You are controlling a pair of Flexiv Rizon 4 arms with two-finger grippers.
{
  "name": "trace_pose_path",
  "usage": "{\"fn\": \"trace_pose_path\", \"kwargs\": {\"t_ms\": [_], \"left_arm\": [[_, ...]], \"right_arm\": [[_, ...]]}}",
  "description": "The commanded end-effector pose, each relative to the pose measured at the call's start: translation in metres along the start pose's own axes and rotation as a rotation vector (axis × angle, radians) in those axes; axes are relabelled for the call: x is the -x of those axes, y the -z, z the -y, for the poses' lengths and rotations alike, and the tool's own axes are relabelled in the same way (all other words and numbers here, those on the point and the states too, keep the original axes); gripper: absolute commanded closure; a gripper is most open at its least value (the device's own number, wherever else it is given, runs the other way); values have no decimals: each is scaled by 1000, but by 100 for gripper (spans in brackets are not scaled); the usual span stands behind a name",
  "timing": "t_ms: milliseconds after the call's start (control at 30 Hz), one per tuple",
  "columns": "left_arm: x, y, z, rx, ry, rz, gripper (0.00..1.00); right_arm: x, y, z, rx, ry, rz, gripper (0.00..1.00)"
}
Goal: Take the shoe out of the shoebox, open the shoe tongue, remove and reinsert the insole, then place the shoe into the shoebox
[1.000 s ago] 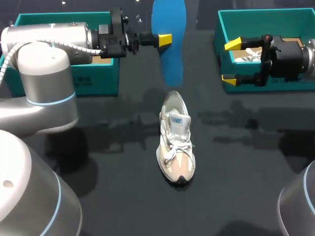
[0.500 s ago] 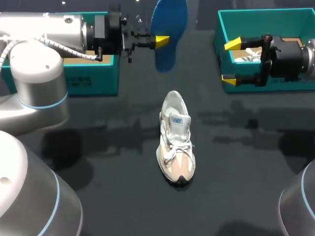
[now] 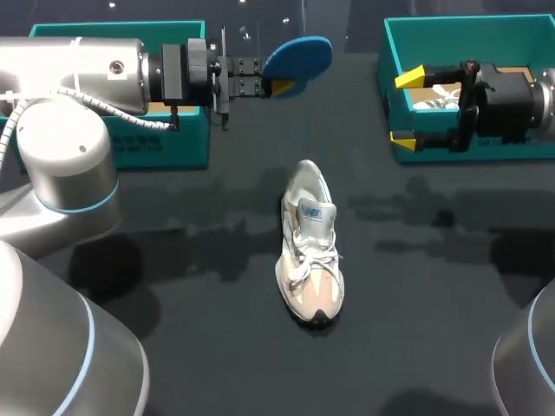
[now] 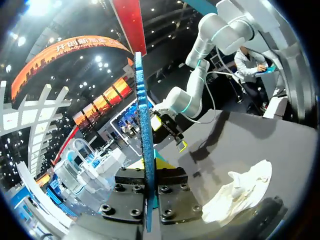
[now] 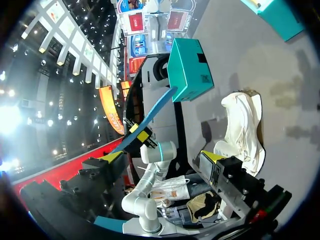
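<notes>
Left wrist view, insole (image 4: 145,125) edge-on in jaws, head view, broadside

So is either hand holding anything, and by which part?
The left hand holds the blue insole, pinched at its edge between both fingers. The right hand is open and empty.

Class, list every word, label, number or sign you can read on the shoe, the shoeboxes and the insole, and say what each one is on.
Shoe tongue: a blue label, too small to read.
Left shoebox side: white print, too blurred to read.
Right shoebox: faint dark print, too blurred to read.
Blue insole: no print shows.
Nothing can be quoted.
</notes>
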State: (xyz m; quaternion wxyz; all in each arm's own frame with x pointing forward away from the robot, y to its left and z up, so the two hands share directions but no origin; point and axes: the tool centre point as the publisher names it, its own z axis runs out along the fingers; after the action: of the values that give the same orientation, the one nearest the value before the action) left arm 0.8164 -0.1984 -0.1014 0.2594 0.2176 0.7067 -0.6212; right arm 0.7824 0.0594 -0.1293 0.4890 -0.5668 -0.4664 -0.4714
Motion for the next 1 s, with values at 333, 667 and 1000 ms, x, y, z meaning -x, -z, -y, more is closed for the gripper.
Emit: {"fn": "trace_pose_path", "kwargs": {"t_ms": [333, 667, 1000], "left_arm": [[-1, -2, 5, 14, -433, -14, 100], [-1, -4, 3, 50, -689, 19, 100], [-1, -4, 3, 50, -689, 19, 100]], "right_arm": [[0, -1, 1, 2, 0, 2, 0], [0, -1, 1, 2, 0, 2, 0], [0, -1, 1, 2, 0, 2, 0]]}}
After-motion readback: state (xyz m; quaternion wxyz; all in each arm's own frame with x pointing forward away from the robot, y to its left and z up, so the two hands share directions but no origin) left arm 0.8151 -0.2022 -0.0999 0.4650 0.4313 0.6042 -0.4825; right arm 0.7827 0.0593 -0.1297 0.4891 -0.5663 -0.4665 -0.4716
